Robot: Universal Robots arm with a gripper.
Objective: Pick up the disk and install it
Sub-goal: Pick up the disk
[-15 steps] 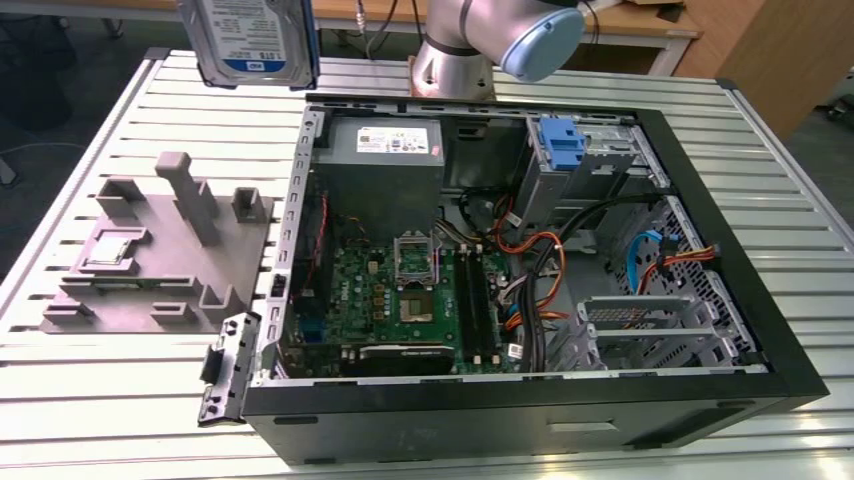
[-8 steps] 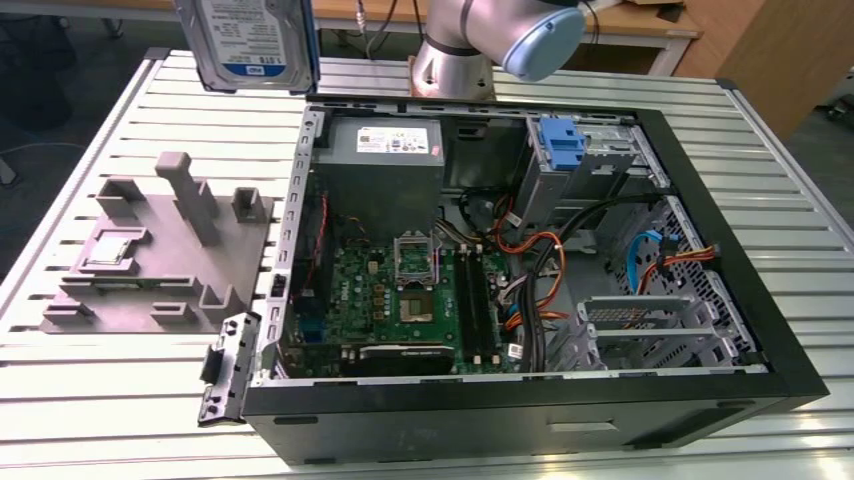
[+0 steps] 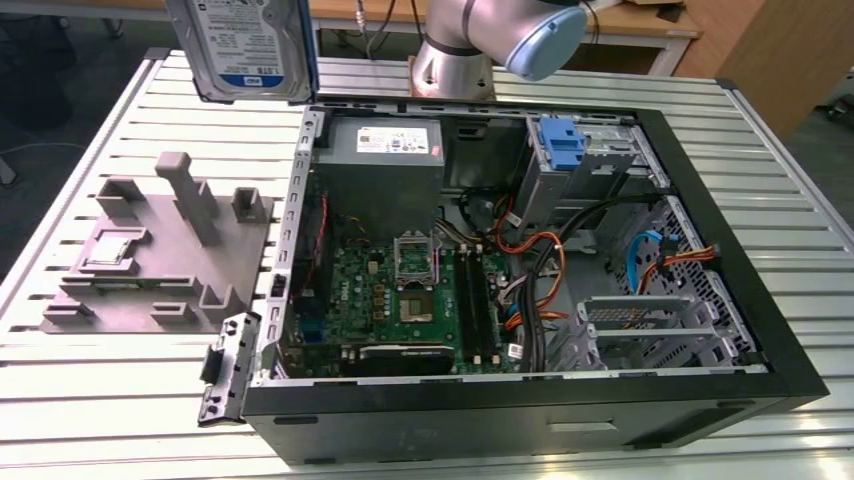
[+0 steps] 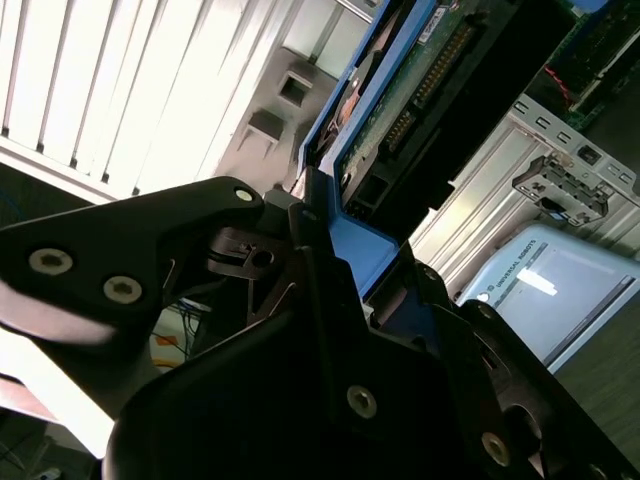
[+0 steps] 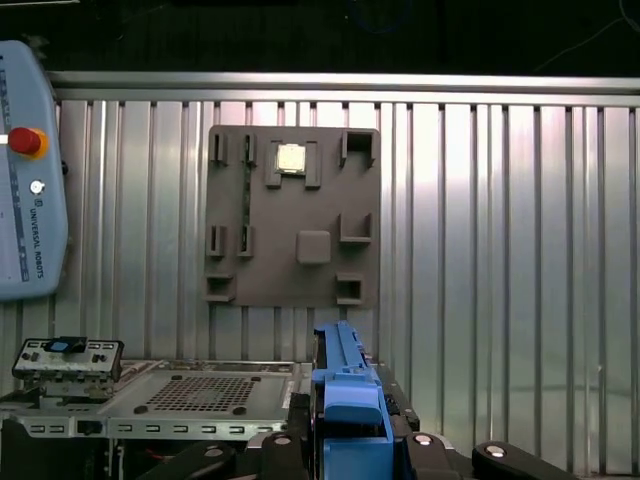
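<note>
- Exterior view: flat rectangular silver-grey metal disk with a white label, a blue band and a blue plastic bracket on its edge. It hangs upright in the air, near the far corner of the case on the exterior view's left.
- Open black computer case lies on its side on the slatted aluminium table.
- Inside the case: green motherboard, grey power-supply box, bare blue plastic drive bracket in the bay.
- Grey moulded fixture plate sits on the table just beside the case, on the exterior view's left.
- Silver robot arm stands behind the case.
- Second wrist view: black gripper is clenched on the disk, jaws pressed against its blue bracket. The green circuit-board underside faces the camera.
- Light grey teach pendant lies beyond.
- First wrist view: gripper clamps the disk, seen edge-on as a blue strip.
- Below lie the fixture plate, the table, the teach pendant with its red button, and the case.
</note>
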